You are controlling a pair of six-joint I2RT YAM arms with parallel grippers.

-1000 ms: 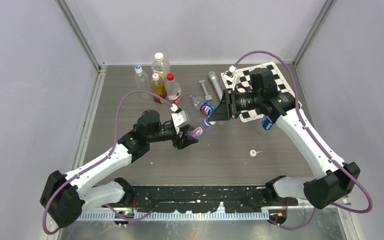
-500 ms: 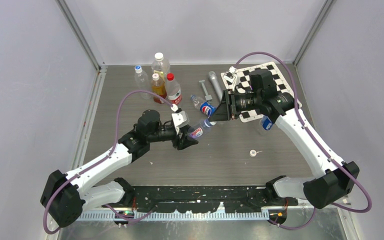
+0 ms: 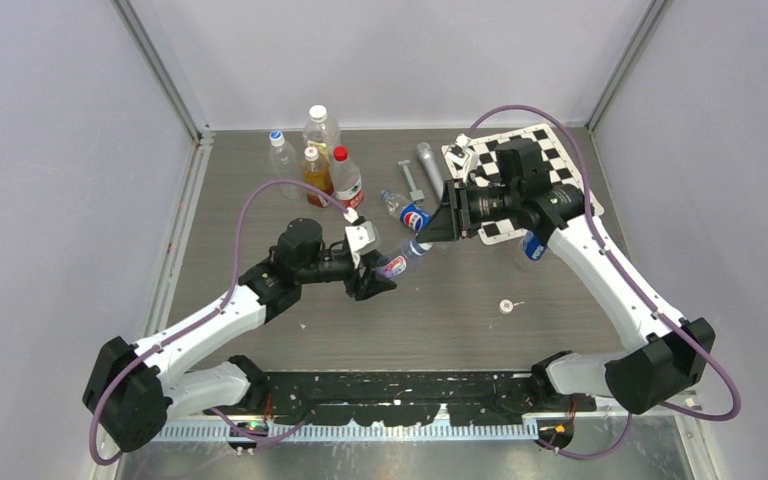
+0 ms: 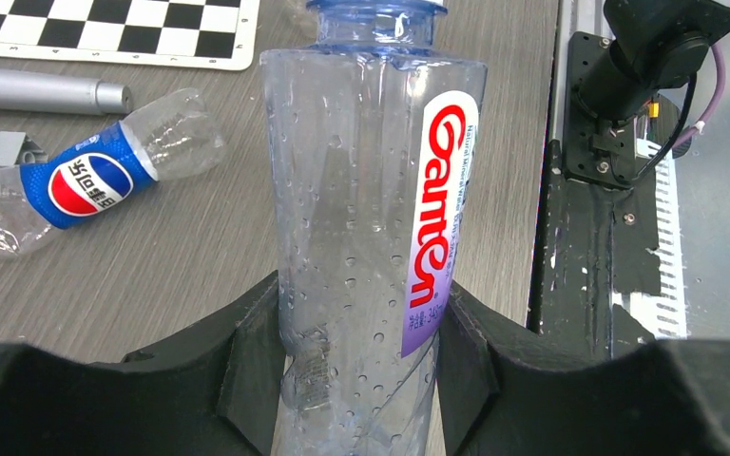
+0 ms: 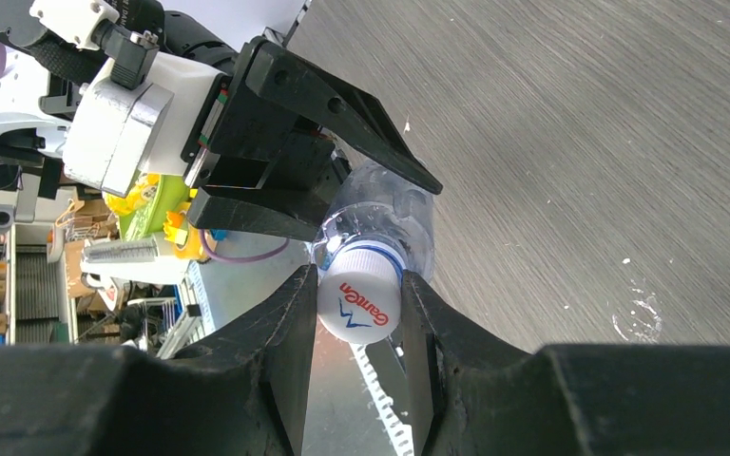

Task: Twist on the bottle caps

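Shows right gripper (image 5: 359, 282) pinched shut on a white cap (image 5: 359, 306) seated at the mouth of the Ganten bottle (image 4: 352, 142), itself clamped above the table (image 3: 460, 335) in the left gripper (image 4: 356, 293); judged mid-task, with a loose white cap (image 3: 506, 306) and a lying Pepsi bottle (image 4: 90, 180) apparently left.

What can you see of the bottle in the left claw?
The bottle is small, clear plastic with a faint blue tint, droplets inside, and a white-to-purple label with red Ganten lettering. The left claw clamps its body from both sides, holding it off the table. A white cap with the same logo sits on its neck above a blue ring, pinched by the right claw. How far the cap is screwed on cannot be told.
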